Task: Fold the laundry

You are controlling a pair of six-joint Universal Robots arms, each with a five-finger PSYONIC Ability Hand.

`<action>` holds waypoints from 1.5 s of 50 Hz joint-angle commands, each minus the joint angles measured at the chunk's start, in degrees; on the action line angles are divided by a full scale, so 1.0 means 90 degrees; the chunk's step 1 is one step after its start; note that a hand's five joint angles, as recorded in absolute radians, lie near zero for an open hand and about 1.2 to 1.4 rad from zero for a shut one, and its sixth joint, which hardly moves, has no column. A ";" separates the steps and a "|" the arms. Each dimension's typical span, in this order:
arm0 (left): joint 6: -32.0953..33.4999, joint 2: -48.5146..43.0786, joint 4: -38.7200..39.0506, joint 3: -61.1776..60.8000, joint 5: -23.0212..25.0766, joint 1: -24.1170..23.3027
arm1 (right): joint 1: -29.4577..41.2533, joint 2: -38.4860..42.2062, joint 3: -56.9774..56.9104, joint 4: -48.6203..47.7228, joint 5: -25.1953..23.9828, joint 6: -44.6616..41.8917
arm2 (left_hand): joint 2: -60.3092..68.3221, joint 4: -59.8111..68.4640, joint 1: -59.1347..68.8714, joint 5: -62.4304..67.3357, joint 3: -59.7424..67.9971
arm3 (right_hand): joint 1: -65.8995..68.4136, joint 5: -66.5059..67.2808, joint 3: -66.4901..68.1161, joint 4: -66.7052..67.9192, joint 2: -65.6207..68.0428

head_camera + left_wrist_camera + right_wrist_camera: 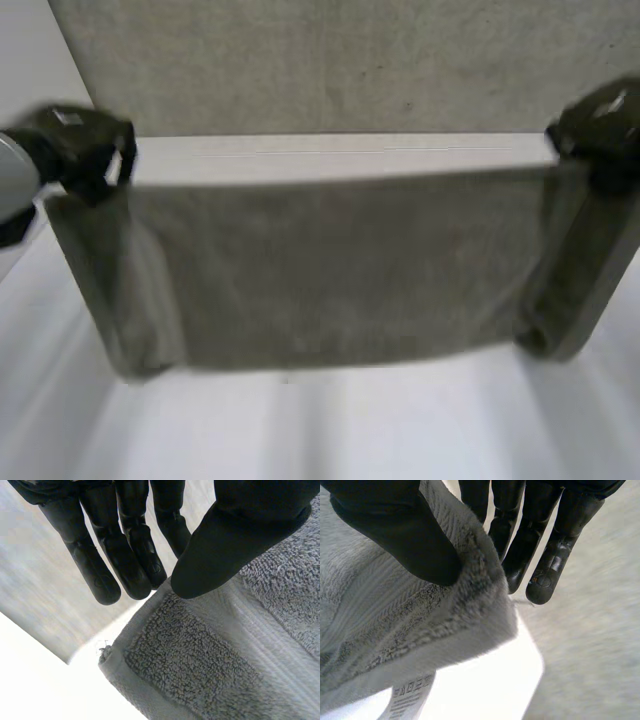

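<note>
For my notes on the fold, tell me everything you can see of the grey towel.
The grey towel is terry cloth with a woven band near its edge and a white care label. It hangs stretched over the white table. The left hand pinches one upper corner, the right hand the other.

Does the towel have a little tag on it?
Yes, a white printed label hangs at the towel edge near the right hand.
</note>
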 commanded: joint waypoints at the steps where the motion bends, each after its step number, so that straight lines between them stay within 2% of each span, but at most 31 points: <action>1: 0.0783 -0.1614 0.0406 0.0019 -0.0047 -0.0104 | 0.0396 0.1305 0.0129 -0.0239 0.0645 -0.0335 | 0.1138 0.1138 0.1402 0.1225 0.1146 | 0.2713 0.1498 0.1341 0.1292 0.1390; 6: 0.0784 -0.2095 0.1033 0.0918 -0.0105 -0.0378 | 0.0709 0.1904 -0.0761 -0.1128 0.0802 -0.0315 | 0.1138 0.1138 0.1402 0.1225 0.1146 | 0.2713 0.1498 0.1341 0.1292 0.1390; 8: 0.0755 -0.2105 0.1336 0.1328 -0.0193 -0.0515 | 0.0826 0.1924 -0.1577 -0.2138 0.1142 -0.0228 | 0.1138 0.1138 0.1402 0.1225 0.1146 | 0.2713 0.1498 0.1341 0.1292 0.1390; 9: 0.0687 -0.2086 0.1722 0.1764 -0.0377 -0.0631 | 0.0826 0.1923 -0.1581 -0.2144 0.1144 -0.0227 | 0.1138 0.1138 0.1402 0.1225 0.1146 | 0.2713 0.1498 0.1341 0.1292 0.1390; 10: 0.0561 -0.2008 0.2229 0.2164 -0.0659 -0.0738 | 0.0865 0.1836 -0.1890 -0.2918 0.1308 -0.0092 | 0.1138 0.1138 0.1402 0.1225 0.1146 | 0.2713 0.1498 0.1341 0.1292 0.1390; 11: 0.0560 -0.2007 0.2234 0.2168 -0.0662 -0.0739 | 0.0865 0.1835 -0.1894 -0.2925 0.1310 -0.0090 | 0.1138 0.1138 0.1402 0.1225 0.1146 | 0.2713 0.1498 0.1341 0.1292 0.1390; 12: 0.0376 -0.1833 0.2824 0.2429 -0.0991 -0.0817 | 0.0923 0.1661 -0.1981 -0.3844 0.1387 0.0113 | 0.1138 0.1138 0.1402 0.1225 0.1146 | 0.2713 0.1498 0.1341 0.1292 0.1390; 13: 0.0171 -0.1600 0.3497 0.2548 -0.1313 -0.0837 | 0.0905 0.1379 -0.1759 -0.4800 0.1368 0.0308 | 0.1138 0.1138 0.1402 0.1225 0.1146 | 0.2713 0.1498 0.1341 0.1292 0.1390; 14: 0.0169 -0.1597 0.3504 0.2549 -0.1316 -0.0837 | 0.0904 0.1377 -0.1757 -0.4810 0.1368 0.0310 | 0.1138 0.1138 0.1402 0.1225 0.1146 | 0.2713 0.1498 0.1341 0.1292 0.1390; 15: -0.0005 -0.1375 0.4142 0.2511 -0.1558 -0.0837 | 0.0866 0.1019 -0.1332 -0.5671 0.1320 0.0474 | 0.1138 0.1138 0.1402 0.1225 0.1146 | 0.2713 0.1498 0.1341 0.1292 0.1390; 16: -0.0007 -0.1373 0.4148 0.2510 -0.1560 -0.0837 | 0.0856 0.0657 -0.0902 -0.6385 0.1271 0.0582 | 0.1138 0.1138 0.1402 0.1225 0.1146 | 0.2713 0.1498 0.1341 0.1292 0.1390; 18: -0.0269 -0.1091 0.5023 0.2306 -0.1678 -0.0885 | 0.0856 0.0373 -0.0491 -0.6818 0.1174 0.0593 | 0.1138 0.1138 0.1402 0.1225 0.1146 | 0.2713 0.1498 0.1341 0.1292 0.1390; 20: -0.0299 -0.1022 0.5095 0.2112 -0.1648 -0.0886 | 0.0865 0.0235 -0.0207 -0.6890 0.1086 0.0593 | 0.1138 0.1138 0.1402 0.1225 0.1146 | 0.2713 0.1498 0.1341 0.1292 0.1390; 32: -0.0358 -0.1158 0.5095 -0.0048 -0.1287 -0.0847 | 0.0914 0.0984 0.0917 -0.5524 0.0803 0.0623 | 0.1138 0.1138 0.1402 0.1225 0.1146 | 0.2713 0.1498 0.1341 0.1292 0.1390; 40: -0.0319 -0.1850 0.5603 -0.1862 -0.0965 -0.0818 | 0.0904 0.1863 0.2157 -0.5445 0.0304 0.0554 | 0.1138 0.1138 0.1402 0.1225 0.1146 | 0.2713 0.1498 0.1341 0.1292 0.1390; 46: -0.0163 -0.1763 0.5349 -0.2627 -0.0994 -0.0720 | 0.0846 0.1982 0.2618 -0.5142 0.0343 0.0251 | 0.1138 0.1138 0.1402 0.1225 0.1146 | 0.2713 0.1498 0.1341 0.1292 0.1390; 49: 0.0179 -0.1275 0.4597 -0.3222 -0.0994 -0.0456 | 0.0836 0.1709 0.2823 -0.4361 0.0362 -0.0100 | 0.1138 0.1138 0.1402 0.1225 0.1146 | 0.2713 0.1498 0.1341 0.1292 0.1390; 50: 0.0401 -0.0840 0.4046 -0.3503 -0.1004 -0.0301 | 0.0836 0.1418 0.2920 -0.3771 0.0382 -0.0245 | 0.1138 0.1138 0.1402 0.1225 0.1146 | 0.2713 0.1498 0.1341 0.1292 0.1390; 51: 0.0403 -0.0836 0.4041 -0.3505 -0.1004 -0.0300 | 0.0807 0.1087 0.2988 -0.3079 0.0411 -0.0392 | 0.1138 0.1138 0.1402 0.1225 0.1146 | 0.2713 0.1498 0.1341 0.1292 0.1390; 52: 0.0597 -0.0468 0.3470 -0.3766 -0.0994 -0.0213 | 0.0807 0.1084 0.2989 -0.3072 0.0411 -0.0393 | 0.1138 0.1138 0.1402 0.1225 0.1146 | 0.2713 0.1498 0.1341 0.1292 0.1390; 53: 0.0802 -0.0078 0.2894 -0.4040 -0.0945 -0.0193 | 0.0778 0.0774 0.3067 -0.2327 0.0411 -0.0577 | 0.1138 0.1138 0.1402 0.1225 0.1146 | 0.2713 0.1498 0.1341 0.1292 0.1390; 54: 0.0804 -0.0074 0.2888 -0.4043 -0.0945 -0.0192 | 0.0777 0.0771 0.3067 -0.2320 0.0411 -0.0579 | 0.1138 0.1138 0.1402 0.1225 0.1146 | 0.2713 0.1498 0.1341 0.1292 0.1390; 56: 0.1183 0.0849 0.1800 -0.4490 -0.0867 -0.0163 | 0.0632 0.0188 0.3281 -0.0911 0.0392 -0.0977 | 0.1138 0.1138 0.1402 0.1225 0.1146 | 0.2713 0.1498 0.1341 0.1292 0.1390; 59: 0.1390 0.1274 0.1385 -0.4638 -0.0759 -0.0153 | 0.0437 -0.0330 0.3389 -0.0038 0.0343 -0.1465 | 0.1138 0.1138 0.1402 0.1225 0.1146 | 0.2713 0.1498 0.1341 0.1292 0.1390; 61: 0.1701 0.1722 0.1208 -0.4678 -0.0284 -0.0114 | 0.0368 -0.0468 0.3332 -0.0044 0.0324 -0.1583 | 0.1138 0.1138 0.1402 0.1225 0.1146 | 0.2713 0.1498 0.1341 0.1292 0.1390; 62: 0.1702 0.1723 0.1209 -0.4677 -0.0281 -0.0114 | 0.0367 -0.0469 0.3331 -0.0045 0.0323 -0.1585 | 0.1138 0.1138 0.1402 0.1225 0.1146 | 0.2713 0.1498 0.1341 0.1292 0.1390; 64: 0.1732 0.1675 0.1597 -0.4532 0.0147 -0.0056 | 0.0367 -0.0479 0.3176 -0.0636 0.0265 -0.1605 | 0.1138 0.1138 0.1402 0.1225 0.1146 | 0.2713 0.1498 0.1341 0.1292 0.1390; 66: 0.1722 0.1481 0.1947 -0.4405 0.0245 -0.0065 | 0.0406 -0.0363 0.3117 -0.1046 0.0284 -0.1498 | 0.1138 0.1138 0.1402 0.1225 0.1146 | 0.2713 0.1498 0.1341 0.1292 0.1390; 70: 0.1732 0.0551 0.2791 -0.4101 0.0149 -0.0075 | 0.0436 0.0292 0.2931 -0.1753 0.0372 -0.1155 | 0.1138 0.1138 0.1402 0.1225 0.1146 | 0.2713 0.1498 0.1341 0.1292 0.1390; 73: 0.1732 -0.0337 0.3406 -0.3564 -0.0174 -0.0241 | 0.0455 0.1054 0.2491 -0.2193 0.0548 -0.0901 | 0.1138 0.1138 0.1402 0.1225 0.1146 | 0.2713 0.1498 0.1341 0.1292 0.1390; 75: 0.1712 -0.1125 0.3698 -0.2913 -0.0660 -0.0319 | 0.0630 0.1657 0.2064 -0.2513 0.0771 -0.0755 | 0.1138 0.1138 0.1402 0.1225 0.1146 | 0.2713 0.1498 0.1341 0.1292 0.1390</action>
